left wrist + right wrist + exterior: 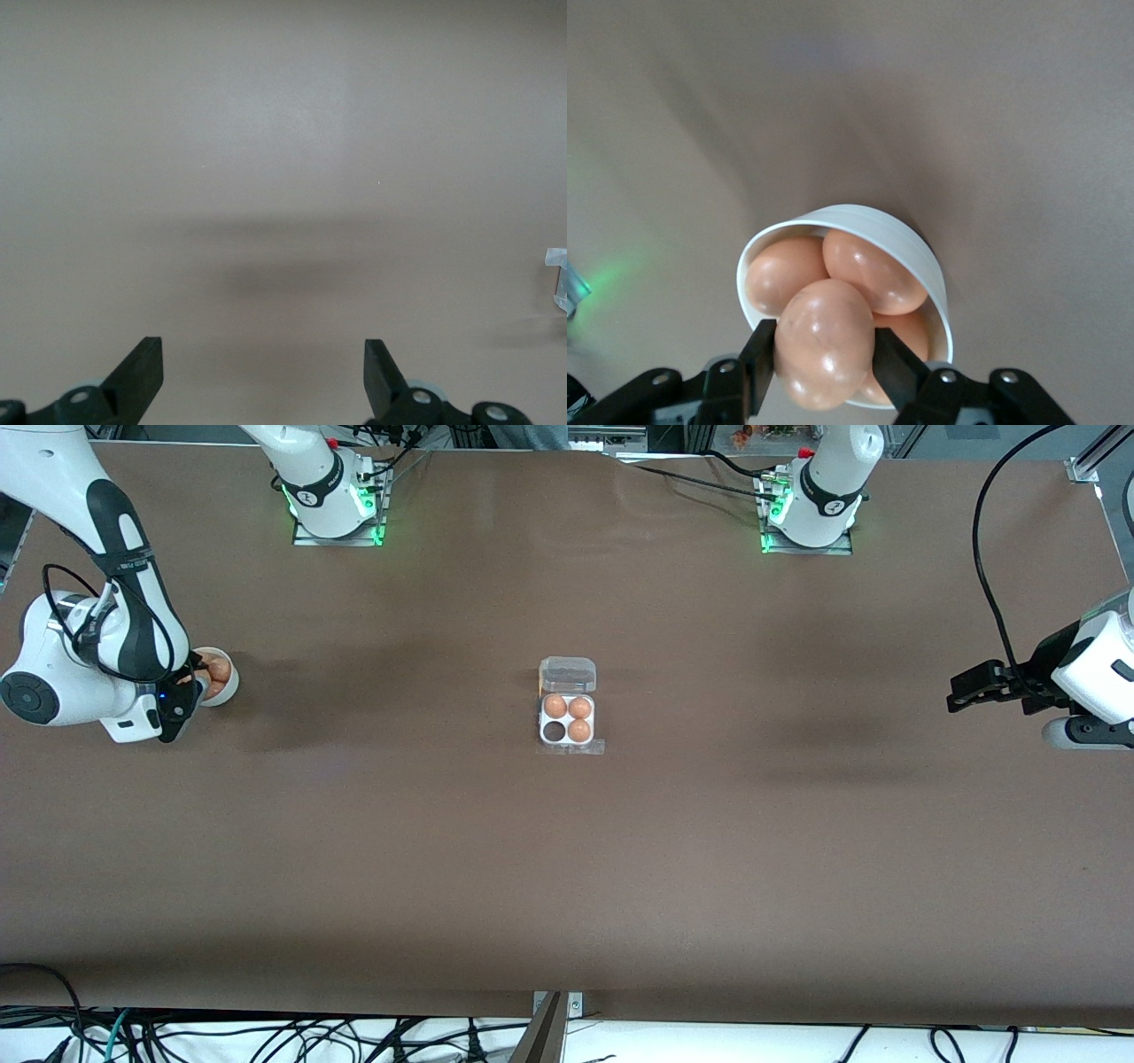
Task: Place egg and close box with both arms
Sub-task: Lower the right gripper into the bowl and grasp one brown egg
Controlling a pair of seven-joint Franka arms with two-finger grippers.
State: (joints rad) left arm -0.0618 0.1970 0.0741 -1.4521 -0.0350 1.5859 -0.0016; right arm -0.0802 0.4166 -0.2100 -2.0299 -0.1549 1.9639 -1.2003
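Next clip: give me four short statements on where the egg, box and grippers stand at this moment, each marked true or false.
1. The right gripper is shut on an egg at the bowl. True.
2. The box holds four eggs. False: three eggs, with one cell nearer the front camera empty.
3. The box's clear lid is shut. False: it lies open.
4. The left gripper is open and empty over bare table. True.

egg [824,354]: orange-brown, in right gripper [824,367] over bowl | box [568,708]: lid open (one cell empty), mid-table
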